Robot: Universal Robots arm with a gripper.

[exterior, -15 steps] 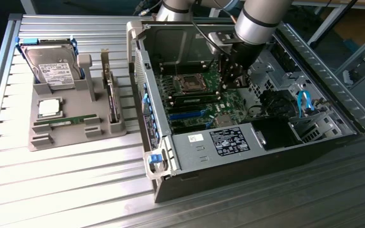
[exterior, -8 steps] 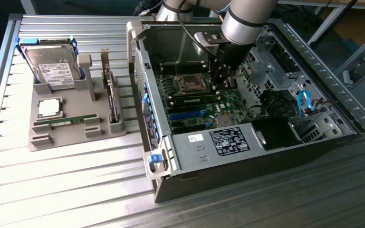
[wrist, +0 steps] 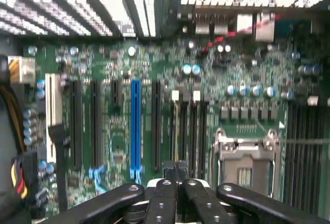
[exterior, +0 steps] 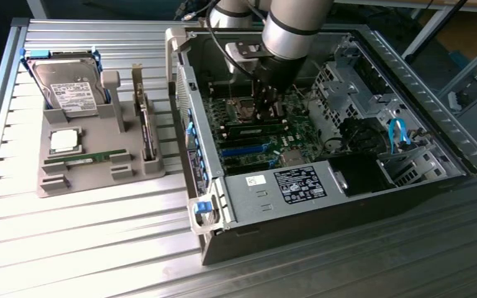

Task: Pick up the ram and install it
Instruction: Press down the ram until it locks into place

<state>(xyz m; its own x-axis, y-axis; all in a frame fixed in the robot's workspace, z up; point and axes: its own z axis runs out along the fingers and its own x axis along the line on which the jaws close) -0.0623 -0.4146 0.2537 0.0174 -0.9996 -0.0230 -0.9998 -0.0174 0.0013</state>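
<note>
You see the metal table point(exterior: 72, 248) with its ribbed top, and on it the open computer case point(exterior: 322, 205) lying on its side toward the exterior view's right. The robot arm point(exterior: 292, 31) reaches down into the case, over the green motherboard point(exterior: 259, 133).

On the exterior view's left stands a grey holder tray point(exterior: 97, 177). It carries the silver-labelled hard drive point(exterior: 72, 90) at its far end, then the square silver processor chip point(exterior: 64, 141), and near its front edge the ram point(exterior: 85, 160), a thin green stick lying flat in its slot. The ram is well apart from the claw and nothing touches it.

In the wrist view you look along the motherboard point(wrist: 154, 69): the blue slot point(wrist: 135, 126) among the long black slots, the empty processor socket point(wrist: 245, 159) with its metal frame, and the dark memory slots point(wrist: 304, 147) beside it. The claw point(wrist: 176, 175) has its fingertips point(wrist: 170, 171) pressed together, with nothing between them, and it hangs just above the board near the socket.
</note>
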